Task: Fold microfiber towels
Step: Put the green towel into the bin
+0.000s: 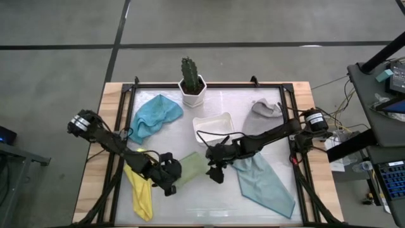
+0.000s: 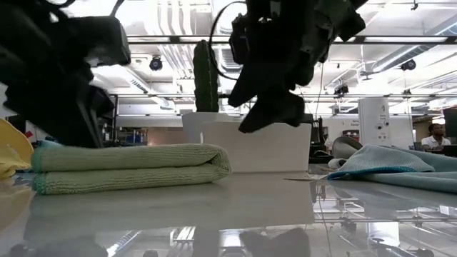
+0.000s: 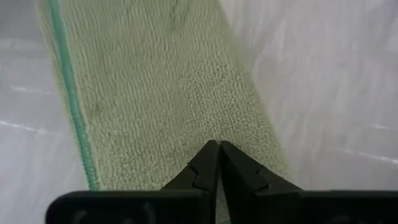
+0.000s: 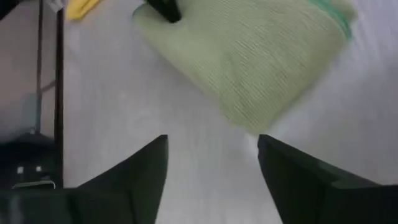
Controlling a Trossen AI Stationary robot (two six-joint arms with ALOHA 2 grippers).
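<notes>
The olive green towel (image 1: 191, 168) lies folded in layers on the table's near middle, its rounded fold (image 2: 218, 165) facing right in the low view. My left gripper (image 3: 217, 146) is shut, with its tips at the towel's left end. My right gripper (image 4: 211, 165) hangs open above the table just right of the towel (image 4: 249, 56), nothing between its fingers. The yellow towel (image 1: 139, 190) lies near left, the blue towel (image 1: 155, 115) far left, the pale teal towel (image 1: 266, 182) near right, and the grey towel (image 1: 266, 109) far right. My left gripper rests its shut fingertips (image 3: 211, 155) on the folded olive towel's top face (image 3: 186, 118), near its left end. The fingers slant down from the table's left side. The towel lies flat on the table under them.
A white tray (image 1: 213, 126) stands just beyond the olive towel at mid table. A potted cactus (image 1: 192, 82) stands at the far edge. A black frame (image 1: 292, 126) borders the work surface. Bare table shows along the near edge between the yellow and teal towels.
</notes>
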